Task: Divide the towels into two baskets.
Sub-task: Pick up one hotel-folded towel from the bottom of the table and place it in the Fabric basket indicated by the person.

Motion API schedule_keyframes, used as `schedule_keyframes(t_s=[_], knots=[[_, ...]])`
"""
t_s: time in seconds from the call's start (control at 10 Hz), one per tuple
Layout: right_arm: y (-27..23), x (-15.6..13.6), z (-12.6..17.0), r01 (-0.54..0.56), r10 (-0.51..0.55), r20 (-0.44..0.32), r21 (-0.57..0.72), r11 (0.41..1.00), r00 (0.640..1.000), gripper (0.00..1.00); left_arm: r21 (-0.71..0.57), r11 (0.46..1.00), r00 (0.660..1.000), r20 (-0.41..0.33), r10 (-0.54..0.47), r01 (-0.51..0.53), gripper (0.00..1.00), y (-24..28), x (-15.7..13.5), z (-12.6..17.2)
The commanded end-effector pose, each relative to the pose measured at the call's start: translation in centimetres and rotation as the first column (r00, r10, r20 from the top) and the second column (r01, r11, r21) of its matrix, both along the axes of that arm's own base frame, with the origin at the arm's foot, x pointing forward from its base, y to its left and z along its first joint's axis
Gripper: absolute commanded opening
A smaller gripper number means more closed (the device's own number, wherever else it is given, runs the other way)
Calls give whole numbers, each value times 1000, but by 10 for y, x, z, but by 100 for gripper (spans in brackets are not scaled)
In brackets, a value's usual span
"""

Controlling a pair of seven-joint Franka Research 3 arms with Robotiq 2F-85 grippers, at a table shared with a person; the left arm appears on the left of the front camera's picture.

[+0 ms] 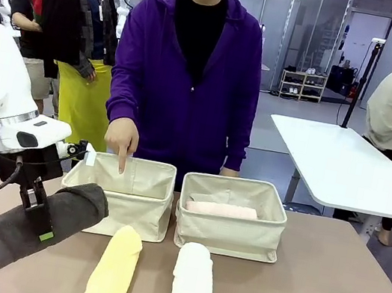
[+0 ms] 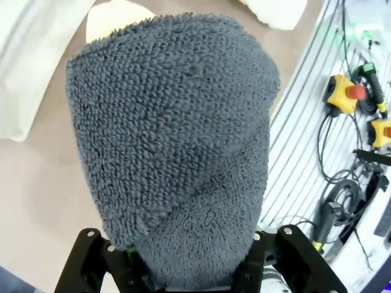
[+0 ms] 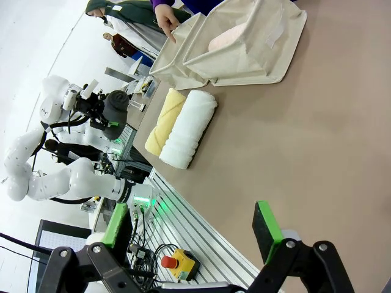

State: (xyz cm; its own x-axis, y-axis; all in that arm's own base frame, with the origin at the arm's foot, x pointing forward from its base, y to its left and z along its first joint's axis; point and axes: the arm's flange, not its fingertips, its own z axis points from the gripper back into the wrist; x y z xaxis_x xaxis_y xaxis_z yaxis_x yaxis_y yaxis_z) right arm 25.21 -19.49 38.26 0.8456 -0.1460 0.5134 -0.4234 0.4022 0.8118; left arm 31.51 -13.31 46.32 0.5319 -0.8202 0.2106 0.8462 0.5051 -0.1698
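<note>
L jaws mostly behind grey towel (image 2: pixel 177 152)

Cream baskets (image 1: pixel 139 216), dark grey towel (image 1: pixel 53 224)

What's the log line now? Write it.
left gripper: shut on grey towel; right gripper: open; pink towel: in right basket; person's hand: pointing into left basket

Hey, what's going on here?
The left gripper is shut on the dark grey towel, holding it above the table beside the left basket, where a person's hand points. The pink towel lies in the right basket. The yellow towel and white towel lie on the table. The right gripper is open.
</note>
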Motion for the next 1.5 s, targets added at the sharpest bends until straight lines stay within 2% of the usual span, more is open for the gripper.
schedule_keyframes(t_s=[0.0,0.2,0.3,0.4,0.5,0.6,0.7,0.9,1.1,1.2,1.3,1.4], knots=[[0,-3,3,-4,4,2,6,1000,1000,100,29,999,999,3,35,-35,21,3,5,-5],[0,-3,3,-4,4,2,6,1000,1000,100,13,1000,1000,-14,12,-12,21,3,2,-4],[0,-3,3,-4,4,2,6,1000,1000,100,-16,996,978,189,-87,92,21,-7,7,14],[0,-3,3,-4,4,2,6,1000,1000,100,43,977,903,376,-209,208,21,-23,21,41],[0,-3,3,-4,4,2,6,1000,1000,100,158,940,816,467,-342,303,21,-41,38,61],[0,-3,3,-4,4,2,6,1000,1000,100,222,902,736,521,-431,371,21,-57,61,77],[0,-3,3,-4,4,2,6,1000,1000,100,269,862,680,532,-505,431,21,-71,80,83],[0,-3,3,-4,4,2,6,1000,1000,100,383,784,614,489,-620,488,21,-89,111,71],[0,-3,3,-4,4,2,6,1000,1000,100,395,742,576,468,-670,542,21,-93,139,56],[0,-3,3,-4,4,2,6,1000,1000,100,464,707,556,438,-707,534,21,-93,151,44],[0,-3,3,-4,4,2,6,1000,1000,100,488,698,563,417,-714,524,21,-91,164,33],[0,-3,3,-4,4,2,6,1000,1000,100,482,714,578,425,-697,508,21,-88,174,25]])
